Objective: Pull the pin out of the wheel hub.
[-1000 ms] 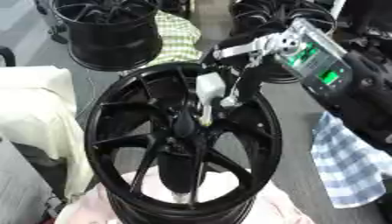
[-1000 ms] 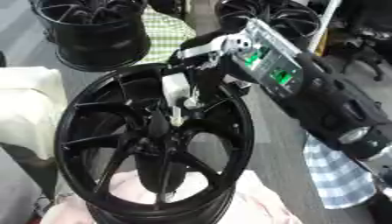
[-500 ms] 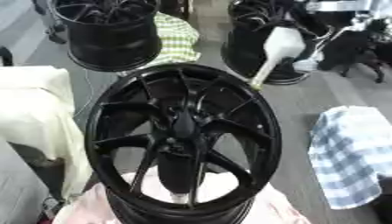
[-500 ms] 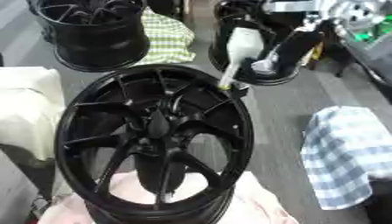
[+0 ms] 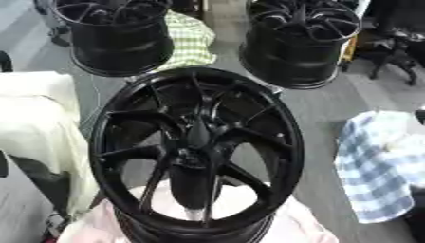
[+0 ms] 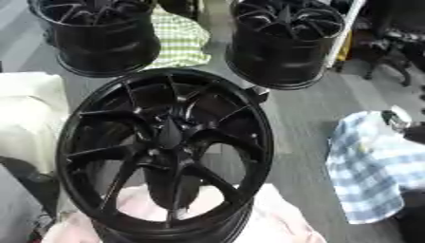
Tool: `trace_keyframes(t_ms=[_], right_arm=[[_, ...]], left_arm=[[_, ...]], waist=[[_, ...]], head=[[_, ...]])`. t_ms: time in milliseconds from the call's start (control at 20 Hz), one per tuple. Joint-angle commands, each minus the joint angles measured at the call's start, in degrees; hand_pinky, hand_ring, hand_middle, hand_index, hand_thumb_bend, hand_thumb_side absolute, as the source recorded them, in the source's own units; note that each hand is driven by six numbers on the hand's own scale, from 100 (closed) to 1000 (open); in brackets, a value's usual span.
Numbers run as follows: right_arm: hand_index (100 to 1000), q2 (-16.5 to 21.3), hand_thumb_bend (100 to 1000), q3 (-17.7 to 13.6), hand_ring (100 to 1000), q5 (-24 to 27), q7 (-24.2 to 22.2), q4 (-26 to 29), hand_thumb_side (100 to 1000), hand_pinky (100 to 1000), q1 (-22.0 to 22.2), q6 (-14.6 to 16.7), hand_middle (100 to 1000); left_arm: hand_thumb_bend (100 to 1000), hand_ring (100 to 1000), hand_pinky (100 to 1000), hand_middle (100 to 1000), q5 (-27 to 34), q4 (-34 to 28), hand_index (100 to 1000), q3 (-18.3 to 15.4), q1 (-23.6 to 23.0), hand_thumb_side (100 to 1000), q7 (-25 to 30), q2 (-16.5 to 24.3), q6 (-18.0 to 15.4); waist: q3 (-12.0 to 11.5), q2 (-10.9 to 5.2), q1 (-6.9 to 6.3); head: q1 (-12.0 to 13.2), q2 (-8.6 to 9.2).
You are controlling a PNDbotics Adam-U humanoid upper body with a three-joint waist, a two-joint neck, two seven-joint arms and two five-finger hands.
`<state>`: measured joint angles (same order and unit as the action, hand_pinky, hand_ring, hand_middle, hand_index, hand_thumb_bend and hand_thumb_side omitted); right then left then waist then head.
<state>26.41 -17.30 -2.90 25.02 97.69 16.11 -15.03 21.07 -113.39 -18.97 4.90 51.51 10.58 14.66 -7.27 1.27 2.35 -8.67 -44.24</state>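
Grey workshop floor, seen from above. Two spare black wheels stand at the top of frame, one upper left [image 5: 112, 35], one upper right [image 5: 303, 40], with a green-checked cloth [image 5: 189, 40] between them. They look parked out of the way.

The wheel [image 5: 197, 149] fills the centre, face up, resting on a pink cloth [image 5: 286, 228] at the lower edge. Judgement: the cloth is padding, to keep the rim off the floor and stop it sliding while the hub is worked on. A cream cloth [image 5: 37, 128] lies along the left side; a blue-checked cloth [image 5: 382, 166] lies on the floor at right, apart from the wheel.

Hub [image 5: 199, 137] sits at the meeting of the spokes, centre of frame. A black pointed cone stands out of it; the centre reads as plain black. Pin itself not visible anywhere in either view, so I judge it is already out.

Only part of the right hand appears, at the right edge over the blue-checked cloth, opened wide.

No brand, label or writing legible on the wheels or cloths.
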Motion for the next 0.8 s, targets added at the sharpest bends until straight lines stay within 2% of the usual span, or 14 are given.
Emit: trace_keyframes(t_ms=[50, 200, 350, 400, 450, 600, 800], right_arm=[[890, -7.20, 418, 0.96, 779, 2.53, 10.82, -1.59, 351, 786, -1.62, 4.47, 819], [863, -11.32, 362, 5.09, 743, 4.01, 14.43, -2.27, 311, 757, -4.12, 10.49, 774], [850, -12.78, 325, 9.13, 727, 3.77, 13.72, -2.01, 290, 749, -6.85, 14.42, 753], [851, -13.07, 567, 10.50, 727, 3.39, 12.88, -1.67, 202, 749, -7.76, 15.19, 748], [851, -13.37, 317, 11.65, 727, 2.93, 11.89, -1.41, 290, 749, -8.60, 15.70, 753], [856, -14.82, 276, 15.50, 725, 2.36, 8.34, -1.31, 284, 750, -11.20, 16.69, 753], [858, -15.85, 257, 19.04, 719, 1.59, 4.10, -2.16, 265, 748, -11.96, 17.32, 751]], left_arm=[[100, 100, 443, 465, -0.51, -0.52, 753, -0.50, 0.05, 711, 0.46, 0.32, -0.50], [100, 100, 443, 465, -0.71, -0.09, 752, -0.31, -0.06, 715, 0.46, 0.17, -1.05], [100, 100, 443, 465, -1.55, 0.35, 751, -0.06, -0.19, 721, 0.46, -0.22, -1.25], [100, 100, 443, 465, -1.76, 0.45, 751, 0.03, -0.22, 722, 0.46, -0.31, -1.35], [100, 100, 442, 465, -1.95, 0.54, 750, 0.06, -0.25, 722, 0.46, -0.37, -1.47], [100, 100, 442, 463, -2.75, 1.10, 747, 0.27, -0.29, 728, 0.46, -0.59, -1.76], [100, 100, 441, 462, -4.22, 2.07, 747, 0.51, -0.27, 730, 0.46, -0.83, -2.68]], waist=[[0.42, -0.27, -0.23], [0.69, -0.29, -0.51], [0.55, -0.21, -0.61], [0.50, -0.16, -0.64], [0.51, -0.12, -0.66], [0.53, -0.02, -0.71], [0.07, 0.18, -0.68]], head=[[0.34, 0.12], [0.56, 0.12], [0.53, 0.12], [0.61, 0.12], [0.75, 0.12], [1.16, 0.12], [1.65, 0.12]])
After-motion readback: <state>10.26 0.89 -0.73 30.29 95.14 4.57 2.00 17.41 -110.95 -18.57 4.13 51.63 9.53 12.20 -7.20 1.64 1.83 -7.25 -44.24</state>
